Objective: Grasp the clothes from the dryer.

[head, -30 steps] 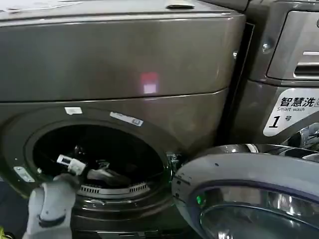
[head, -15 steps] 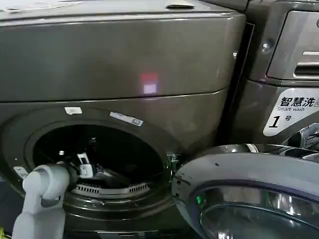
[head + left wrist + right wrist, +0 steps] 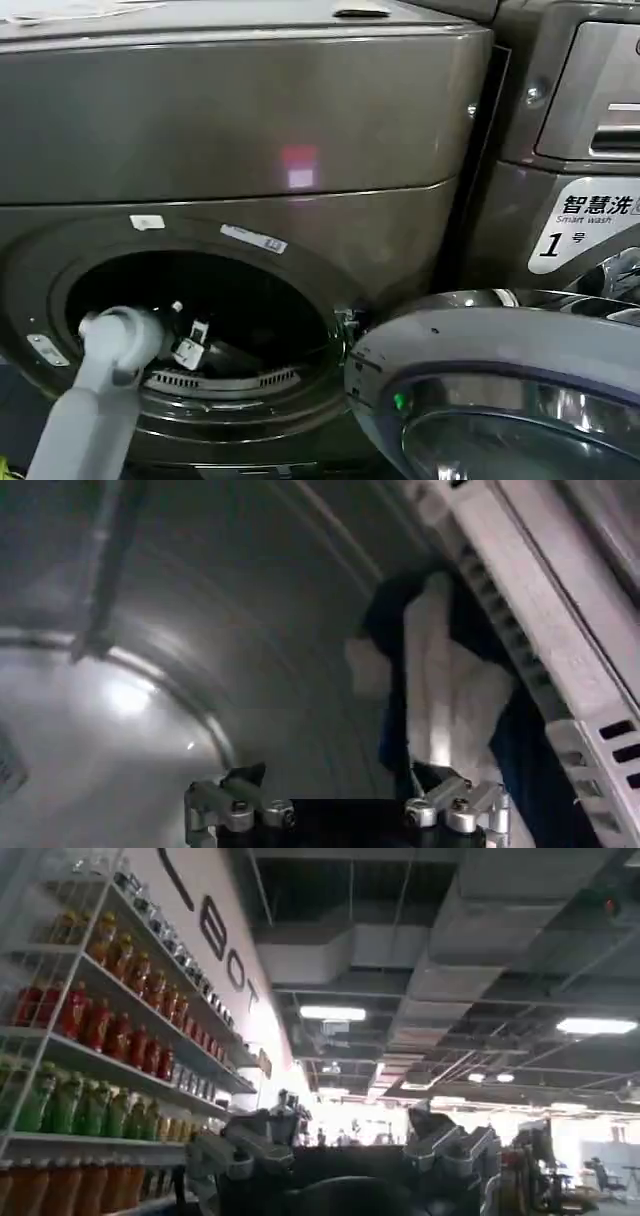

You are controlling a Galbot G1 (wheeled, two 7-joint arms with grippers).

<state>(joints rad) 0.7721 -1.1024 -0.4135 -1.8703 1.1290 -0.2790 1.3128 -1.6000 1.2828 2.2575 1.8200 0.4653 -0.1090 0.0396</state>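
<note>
1. The left gripper (image 3: pixel 190 340) has pushed further through the dryer (image 3: pixel 250 150) mouth: a second ago its wrist was at the lower rim, half a second ago at the opening's near edge, and now the fingers sit inside the dark drum (image 3: pixel 150 630).
2. In the left wrist view the left gripper (image 3: pixel 345 810) has its fingers spread wide, with nothing between them.
3. The clothes (image 3: pixel 440 700), a small white piece with dark fabric around it, lie ahead of the gripper and off toward one fingertip rather than centred in the gap. They rest beside the slotted white grille at the opening's lower rim.
4. The cloth is near the fingertips but not touching them, as far as the wrist view shows.
5. Judgement: the reach is mostly done and the grasp not yet begun. The advance means the next move is a short push forward with a sideways shift to bring the cloth between the fingers before closing.
6. Risk: closing from here may pinch only an edge, or catch the grille.
7. The right gripper (image 3: pixel 345 1153) is parked away from the dryer, pointing up at a ceiling and a drinks shelf (image 3: pixel 90 1038); its fingers stand apart and empty.
</note>
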